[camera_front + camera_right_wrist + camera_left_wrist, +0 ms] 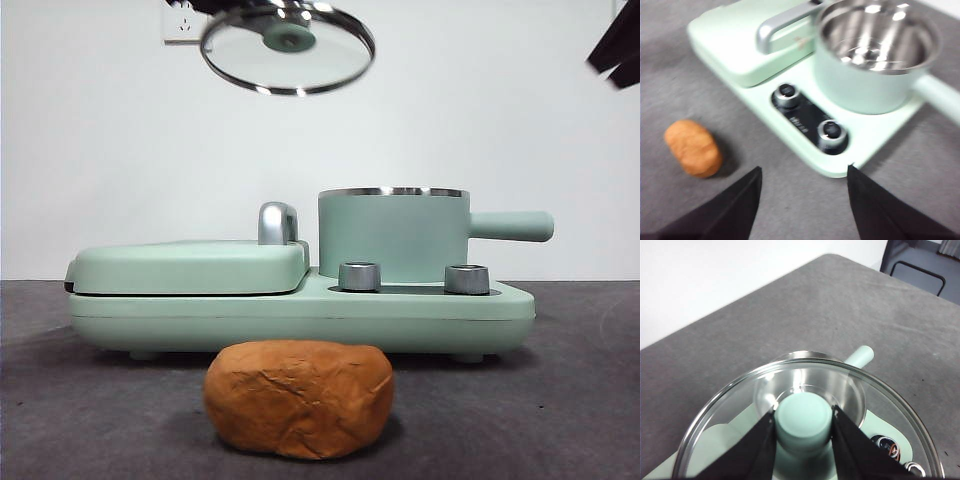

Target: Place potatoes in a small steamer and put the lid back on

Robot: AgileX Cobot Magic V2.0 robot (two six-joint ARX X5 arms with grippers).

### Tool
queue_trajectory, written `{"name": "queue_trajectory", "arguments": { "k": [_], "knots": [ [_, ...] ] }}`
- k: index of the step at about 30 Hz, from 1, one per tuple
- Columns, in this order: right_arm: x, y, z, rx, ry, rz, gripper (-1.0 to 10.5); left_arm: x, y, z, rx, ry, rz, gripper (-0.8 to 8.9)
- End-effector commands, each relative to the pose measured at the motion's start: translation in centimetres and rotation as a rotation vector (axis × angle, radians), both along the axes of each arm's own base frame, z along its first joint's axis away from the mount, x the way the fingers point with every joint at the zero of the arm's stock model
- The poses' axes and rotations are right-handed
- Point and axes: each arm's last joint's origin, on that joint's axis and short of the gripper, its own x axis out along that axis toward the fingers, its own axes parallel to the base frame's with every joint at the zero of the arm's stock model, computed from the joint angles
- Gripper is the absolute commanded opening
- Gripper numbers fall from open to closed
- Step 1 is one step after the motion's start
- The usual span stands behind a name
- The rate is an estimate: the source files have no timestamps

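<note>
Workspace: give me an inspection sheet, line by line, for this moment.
Surface: dark grey table, bare around the appliance.
Job's things: potato on the table in front of the cooker base; small steamer open and empty; lid held aloft.
Clutter: griddle plate closed, two dials.
Grippers: left gripper shut on the lid knob; right gripper open, above the table near the cooker.
Cables: nothing seen.
Surroundings: white wall, wall socket.
</note>
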Motion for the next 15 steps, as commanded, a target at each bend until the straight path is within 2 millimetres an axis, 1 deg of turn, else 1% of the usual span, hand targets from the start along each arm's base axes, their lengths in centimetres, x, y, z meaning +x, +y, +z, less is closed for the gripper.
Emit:
{"name": "queue_trajectory", "arguments": {
  "k": [1,4,7,11,15],
  "knots": [
    [0.7,0.9,0.0,-0.028,0.006,0.056,2.7,-0.4,0.3,0.8,-0.011,-0.018,-0.006,0.10],
    [1.3,2.1,-0.7,-0.076,0.038,0.108,3.0,-1.0,0.6,0.9,-0.012,-0.019,-0.005,0.10],
    [1.8,3.4,-1.5,-0.117,0.069,0.171,3.3,-1.9,1.1,0.6,-0.017,-0.019,0.001,0.10],
    [2.2,5.4,-2.7,-0.170,0.102,0.268,3.3,-3.5,2.0,-0.5,0.002,0.000,0.042,0.10],
    [2.6,7.3,-3.6,-0.184,0.112,0.347,3.3,-5.3,3.3,-1.8,-0.004,0.019,0.095,0.10]
  ]
}}
